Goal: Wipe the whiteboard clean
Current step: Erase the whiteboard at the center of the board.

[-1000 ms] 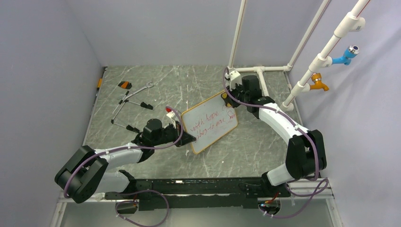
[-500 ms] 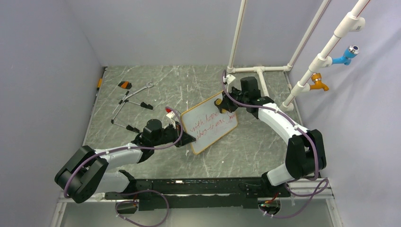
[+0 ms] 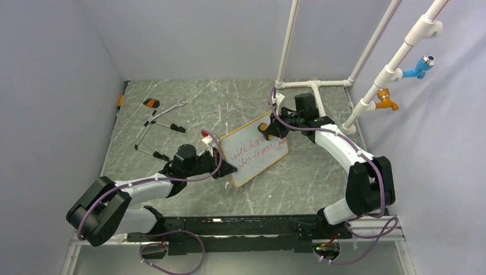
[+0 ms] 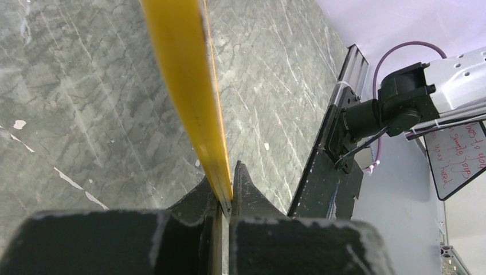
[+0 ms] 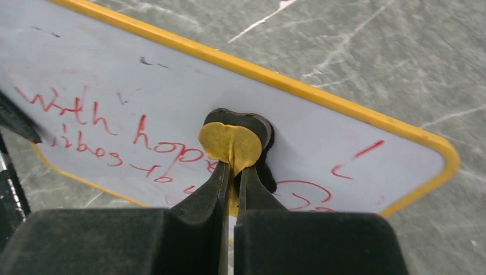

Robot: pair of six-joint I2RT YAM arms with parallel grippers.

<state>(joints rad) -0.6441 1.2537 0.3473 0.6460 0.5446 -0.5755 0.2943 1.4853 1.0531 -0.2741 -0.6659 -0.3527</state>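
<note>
The whiteboard [image 3: 255,150], white with a tan-orange frame and red handwriting, sits tilted in the middle of the table. My left gripper [image 3: 229,168] is shut on its left frame edge [image 4: 189,86], seen edge-on in the left wrist view. My right gripper [image 3: 269,130] is shut on a small orange eraser [image 5: 231,144] with a black felt underside, pressed against the board's upper right part [image 5: 172,103]. Red writing [image 5: 91,117] shows left of the eraser and below it.
Several black-and-silver hand tools [image 3: 157,123] and a small orange piece [image 3: 151,103] lie at the table's back left. White pipes [image 3: 312,84] run along the back right, with an orange tap [image 3: 387,103] and a blue tap [image 3: 421,66].
My right gripper has moved from the board's upper right corner leftward along the board face. Some red writing at the upper right has gone. The left arm has held still.
</note>
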